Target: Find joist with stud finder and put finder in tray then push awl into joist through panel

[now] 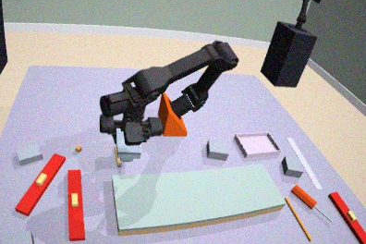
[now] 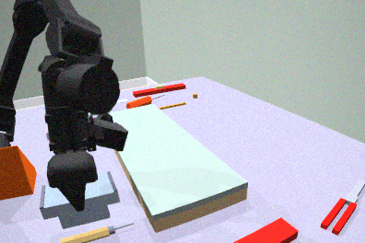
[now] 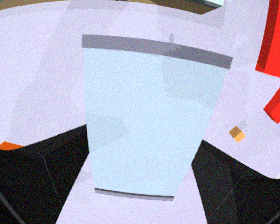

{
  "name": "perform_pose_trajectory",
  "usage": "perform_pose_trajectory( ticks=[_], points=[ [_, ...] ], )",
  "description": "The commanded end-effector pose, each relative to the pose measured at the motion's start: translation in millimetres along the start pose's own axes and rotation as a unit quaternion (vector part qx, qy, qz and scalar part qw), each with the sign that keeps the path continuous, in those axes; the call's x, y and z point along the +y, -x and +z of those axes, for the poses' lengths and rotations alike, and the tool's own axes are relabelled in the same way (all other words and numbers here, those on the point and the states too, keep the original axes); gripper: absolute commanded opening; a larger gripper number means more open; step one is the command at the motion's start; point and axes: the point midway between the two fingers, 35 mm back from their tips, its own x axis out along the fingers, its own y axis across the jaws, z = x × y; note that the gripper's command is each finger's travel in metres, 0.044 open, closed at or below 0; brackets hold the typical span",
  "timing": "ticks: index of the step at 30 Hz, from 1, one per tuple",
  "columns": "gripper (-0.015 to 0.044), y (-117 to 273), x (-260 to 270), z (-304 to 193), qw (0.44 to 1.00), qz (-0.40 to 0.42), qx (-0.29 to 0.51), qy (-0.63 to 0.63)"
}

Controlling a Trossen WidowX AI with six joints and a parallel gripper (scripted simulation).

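My gripper points down and is shut on the stud finder, a pale blue flat block. It is at or just above the mat, behind the panel's far left corner. The floor panel is a long pale green slab with a tan edge. The tray, with a pink floor and grey rim, stands behind the panel's right end. An orange-handled pointed tool lies right of the panel. A yellow-handled pointed tool lies beside the stud finder.
An orange wedge stands behind the gripper. Red levels, grey blocks, a white ruler, a yellow pencil and red pliers lie around.
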Motion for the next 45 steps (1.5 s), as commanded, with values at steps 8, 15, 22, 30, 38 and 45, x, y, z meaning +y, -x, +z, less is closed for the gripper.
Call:
perform_pose_trajectory(
  ticks=[8, 15, 22, 30, 38, 45],
  points=[
    [0.0, -0.1, 2.5, -0.6, 1.0, -0.029, 0.002, -0.005],
    [0.0, -0.5, 4.0, -0.7, 0.999, -0.045, 0.002, -0.007],
    [0.0, -1.0, 5.5, -0.8, 0.998, -0.062, 0.002, -0.009],
    [0.0, -1.4, 7.3, -0.9, 0.997, -0.081, 0.001, -0.011],
    [0.0, -2.1, 8.1, -0.9, 0.995, -0.095, 0.002, -0.013],
    [0.0, -3.0, 9.2, -0.9, 0.993, -0.115, 0.005, -0.014]
  ],
)
